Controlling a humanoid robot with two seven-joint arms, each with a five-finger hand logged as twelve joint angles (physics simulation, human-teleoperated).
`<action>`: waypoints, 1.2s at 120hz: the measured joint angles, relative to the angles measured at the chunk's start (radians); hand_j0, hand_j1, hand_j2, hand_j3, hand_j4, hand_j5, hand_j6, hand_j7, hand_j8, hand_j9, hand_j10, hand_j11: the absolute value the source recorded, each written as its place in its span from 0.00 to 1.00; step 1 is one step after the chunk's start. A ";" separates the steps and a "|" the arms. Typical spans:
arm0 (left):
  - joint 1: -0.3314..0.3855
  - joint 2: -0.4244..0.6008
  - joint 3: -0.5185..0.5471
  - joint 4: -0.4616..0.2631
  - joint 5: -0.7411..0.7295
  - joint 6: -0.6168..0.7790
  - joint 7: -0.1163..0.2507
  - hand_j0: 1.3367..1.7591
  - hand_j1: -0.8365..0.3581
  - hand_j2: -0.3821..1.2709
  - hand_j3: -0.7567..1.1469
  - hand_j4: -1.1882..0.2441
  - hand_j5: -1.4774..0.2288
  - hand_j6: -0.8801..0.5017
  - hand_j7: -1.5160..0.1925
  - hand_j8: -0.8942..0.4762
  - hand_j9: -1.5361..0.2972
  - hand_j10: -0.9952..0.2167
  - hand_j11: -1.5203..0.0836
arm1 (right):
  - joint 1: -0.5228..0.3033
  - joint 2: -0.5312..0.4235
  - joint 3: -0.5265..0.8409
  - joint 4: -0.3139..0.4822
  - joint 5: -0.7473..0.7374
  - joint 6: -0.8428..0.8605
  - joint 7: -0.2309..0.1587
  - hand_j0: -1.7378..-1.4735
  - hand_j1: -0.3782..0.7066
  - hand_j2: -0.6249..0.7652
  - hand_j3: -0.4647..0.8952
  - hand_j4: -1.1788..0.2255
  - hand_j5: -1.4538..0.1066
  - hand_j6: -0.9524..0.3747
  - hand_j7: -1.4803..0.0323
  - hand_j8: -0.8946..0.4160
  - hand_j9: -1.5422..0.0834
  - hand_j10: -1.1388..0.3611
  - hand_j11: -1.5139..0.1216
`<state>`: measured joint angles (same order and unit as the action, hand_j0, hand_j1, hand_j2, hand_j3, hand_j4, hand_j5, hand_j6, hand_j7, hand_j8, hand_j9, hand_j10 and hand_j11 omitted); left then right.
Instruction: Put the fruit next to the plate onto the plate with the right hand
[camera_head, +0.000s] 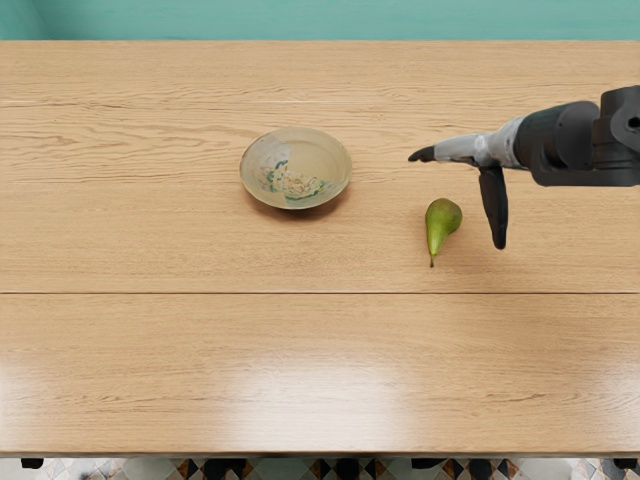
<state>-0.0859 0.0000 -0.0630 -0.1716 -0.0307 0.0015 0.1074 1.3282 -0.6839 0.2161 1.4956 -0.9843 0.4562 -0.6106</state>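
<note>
We see the small green pear (441, 220) lying on the light wooden table (300, 350), well right of the round pale ceramic plate (295, 167). Our right hand (487, 158) hangs beside it, fingers spread wide, empty.

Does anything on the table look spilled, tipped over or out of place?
Nothing spilled or broken. The pear lies on its side on the table, right of the plate and clear of it. The right robot hand hovers open beside the pear, not touching.
</note>
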 joint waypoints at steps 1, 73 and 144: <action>0.000 0.000 0.000 0.000 0.000 0.000 0.000 0.76 0.98 0.23 0.40 0.82 0.85 0.63 0.88 0.64 0.83 0.81 0.94 | -0.004 0.004 0.000 0.000 -0.010 -0.007 0.000 0.30 0.03 0.45 0.34 0.84 0.93 0.71 0.98 0.68 0.95 0.76 0.93; 0.000 0.000 0.000 0.000 0.000 0.000 0.000 0.76 0.98 0.23 0.40 0.82 0.85 0.63 0.88 0.64 0.83 0.81 0.94 | -0.221 0.101 -0.001 -0.024 -0.272 -0.286 0.000 0.30 0.09 0.44 0.34 0.79 0.88 0.67 0.93 0.63 0.90 0.72 0.88; 0.000 0.000 0.000 0.000 0.000 0.000 0.000 0.76 0.98 0.23 0.40 0.82 0.85 0.63 0.88 0.64 0.83 0.81 0.94 | -0.241 0.159 -0.009 -0.134 -0.295 -0.339 0.000 0.30 0.23 0.42 0.34 0.70 0.78 0.57 0.82 0.54 0.80 0.63 0.78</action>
<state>-0.0859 0.0000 -0.0630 -0.1718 -0.0306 0.0015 0.1074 1.0873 -0.5248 0.2071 1.3616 -1.2789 0.1169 -0.6109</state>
